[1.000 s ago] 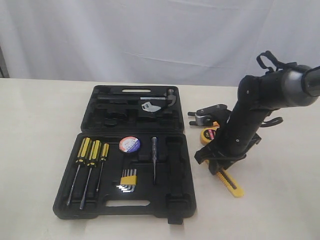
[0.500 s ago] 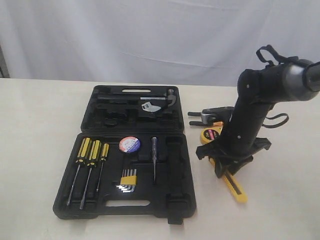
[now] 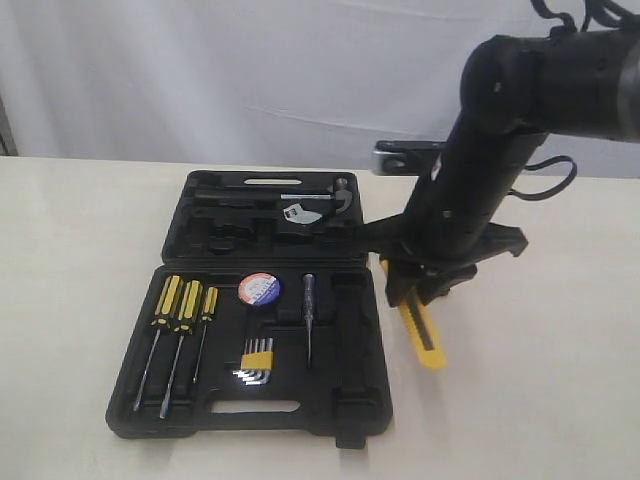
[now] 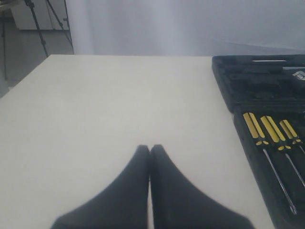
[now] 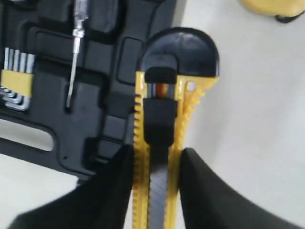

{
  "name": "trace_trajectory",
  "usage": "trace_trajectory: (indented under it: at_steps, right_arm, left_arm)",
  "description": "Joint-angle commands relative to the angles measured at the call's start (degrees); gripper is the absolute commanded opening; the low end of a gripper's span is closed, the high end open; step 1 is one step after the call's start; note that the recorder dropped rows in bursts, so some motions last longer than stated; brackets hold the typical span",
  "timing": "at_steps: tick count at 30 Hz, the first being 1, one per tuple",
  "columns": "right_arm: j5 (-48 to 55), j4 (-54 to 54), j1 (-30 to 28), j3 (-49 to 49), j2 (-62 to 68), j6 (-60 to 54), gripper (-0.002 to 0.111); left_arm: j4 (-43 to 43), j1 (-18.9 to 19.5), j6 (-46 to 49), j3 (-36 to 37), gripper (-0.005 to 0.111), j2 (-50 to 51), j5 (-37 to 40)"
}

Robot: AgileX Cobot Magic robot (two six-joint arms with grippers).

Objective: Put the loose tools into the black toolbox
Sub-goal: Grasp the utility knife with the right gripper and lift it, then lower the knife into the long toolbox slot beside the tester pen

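right wrist view: knife (image 5: 159,119) in gripper (image 5: 157,151)

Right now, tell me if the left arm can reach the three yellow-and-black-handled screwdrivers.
Probably yes: only bare table separates its shut end effector from the screwdrivers, which lie uncovered.

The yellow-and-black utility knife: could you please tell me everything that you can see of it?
The utility knife has a slim yellow plastic body with toothed edges, a black slider along its middle and a rounded black end cap. The right gripper clamps it across its width, the jaws pressing on both sides. It appears lifted off the table, angled, beside the right edge of the black toolbox.
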Motion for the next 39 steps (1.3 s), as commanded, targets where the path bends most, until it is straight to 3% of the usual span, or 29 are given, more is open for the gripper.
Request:
trace_trajectory:
  at_steps: [1,7,14,27,39]
  right_arm:
    - [-3.41,-0.14,3.72,-1.0,1.01,7.92,-0.001]
    - [-0.92,0.04,5.02,-12.3,8.11,10.07,-0.001]
    - [9.56,-3.63,5.02,-26.02,17.65,10.66,-0.001]
    - [2.09,-4.35,5.02,-22.1,20.34,14.78,-0.001]
    - [2.88,-4.35,5.02,-22.1,23.96,15.4,-0.001]
  left_arm:
    - [-0.58,-0.27,-0.24,0.15,0.0,-0.07,-0.45]
    - [-0.58,-0.27,-0.24,0.15,0.0,-0.07,-0.45]
    - [-0.58,-0.27,-0.24,0.15,0.0,-0.07,-0.45]
    - [-0.58,-0.27,-0.24,0.15,0.0,-0.07,-0.45]
    - [-0.58,-0.27,-0.24,0.15,0.0,-0.07,-0.45]
